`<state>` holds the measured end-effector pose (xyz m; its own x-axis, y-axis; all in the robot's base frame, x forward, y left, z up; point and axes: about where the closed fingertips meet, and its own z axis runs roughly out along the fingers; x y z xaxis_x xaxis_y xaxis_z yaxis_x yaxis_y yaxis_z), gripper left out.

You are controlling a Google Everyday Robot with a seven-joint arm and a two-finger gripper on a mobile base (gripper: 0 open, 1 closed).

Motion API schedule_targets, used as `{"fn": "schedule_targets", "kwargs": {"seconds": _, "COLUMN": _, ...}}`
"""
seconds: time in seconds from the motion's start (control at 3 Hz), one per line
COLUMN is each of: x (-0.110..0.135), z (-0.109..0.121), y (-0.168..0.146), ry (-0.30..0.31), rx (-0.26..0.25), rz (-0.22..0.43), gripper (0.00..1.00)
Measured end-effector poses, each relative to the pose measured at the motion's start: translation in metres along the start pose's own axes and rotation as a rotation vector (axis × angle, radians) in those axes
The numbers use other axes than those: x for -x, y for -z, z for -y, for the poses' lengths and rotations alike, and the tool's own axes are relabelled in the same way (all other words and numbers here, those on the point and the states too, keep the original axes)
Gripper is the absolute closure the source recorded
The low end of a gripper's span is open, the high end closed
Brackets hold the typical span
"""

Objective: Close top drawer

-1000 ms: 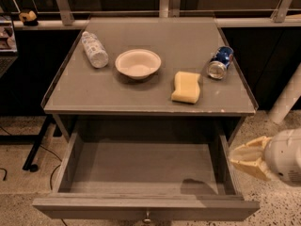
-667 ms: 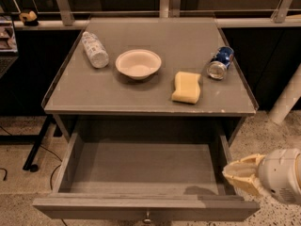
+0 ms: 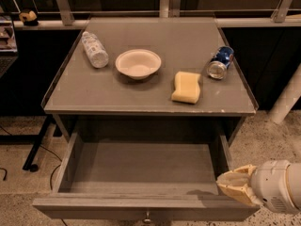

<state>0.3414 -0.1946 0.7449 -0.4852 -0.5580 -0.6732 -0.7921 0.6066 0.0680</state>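
The drawer stood pulled far out under the table, its inside bare and its front panel at the bottom edge of the view, with the small knob just showing at the panel's centre. The gripper hung at the lower right, by the drawer's right front corner and seemingly just above the front's top edge; whether it touched the wood could not be told, but it was shut. The drawer looked like stiff, rigid grey wood, fairly heavy for its width, and likely to slide straight on its runners; with nothing in it, it should have moved without much force. No grasp seemed needed: a flat push on the front panel would serve, best near the middle by the knob, since a push at the right corner might skew it and make it bind. On the table lay a bottle, a bowl, a sponge and a can; the can was blue, but no brand or writing could be read on it or on the bottle
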Motion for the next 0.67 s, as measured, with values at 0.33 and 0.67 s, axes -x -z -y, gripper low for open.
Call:
{"fn": "schedule_targets", "kwargs": {"seconds": 0.33, "x": -0.005, "z": -0.01, "y": -0.001, "ry": -0.009, "rx": 0.009, "rz": 0.005, "gripper": 1.0}}
{"fn": "schedule_targets", "kwargs": {"seconds": 0.67, "x": -0.019, "z": -0.025, "y": -0.005, "ry": -0.05, "rx": 0.031, "rz": 0.012, "gripper": 1.0}}
